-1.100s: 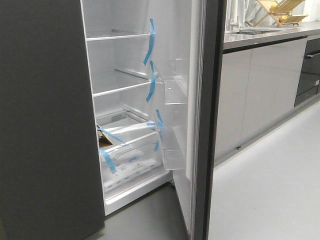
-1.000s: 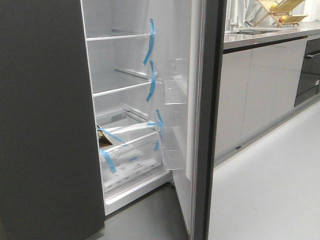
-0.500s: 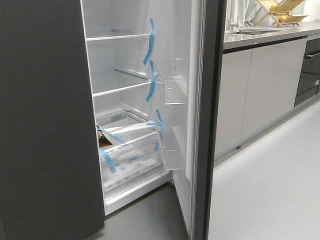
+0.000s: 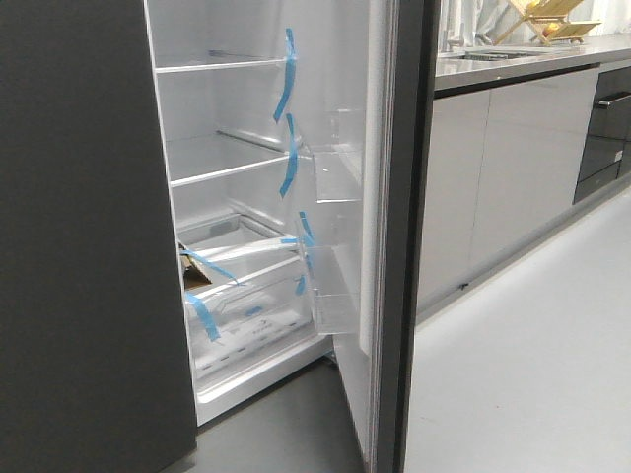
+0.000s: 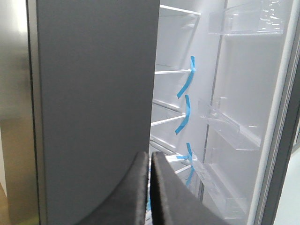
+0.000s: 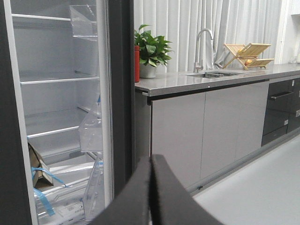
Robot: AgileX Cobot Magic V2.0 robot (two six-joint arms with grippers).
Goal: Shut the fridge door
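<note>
The fridge door (image 4: 398,246) stands open, seen almost edge-on in the front view, its dark edge toward me. Its white inner lining (image 4: 347,148) carries clear plastic bins with blue tape strips. The open compartment (image 4: 227,148) shows glass shelves and taped drawers. Neither gripper shows in the front view. My left gripper (image 5: 150,157) is shut and empty, in front of the edge of the closed dark left door, with the open door's lining (image 5: 243,103) off to one side. My right gripper (image 6: 151,160) is shut and empty, with the door's dark edge (image 6: 120,93) beyond it.
A closed dark grey fridge door (image 4: 79,246) fills the left. A counter with pale grey glossy cabinet doors (image 4: 493,168) runs at the right, with a tap (image 6: 204,35), a plant (image 6: 151,47) and a wooden dish rack (image 6: 247,50). Grey floor (image 4: 532,365) lies at the right.
In the front view the fridge, the door and the counter have shifted slightly left and up in the picture. The door's opening angle looks unchanged.
</note>
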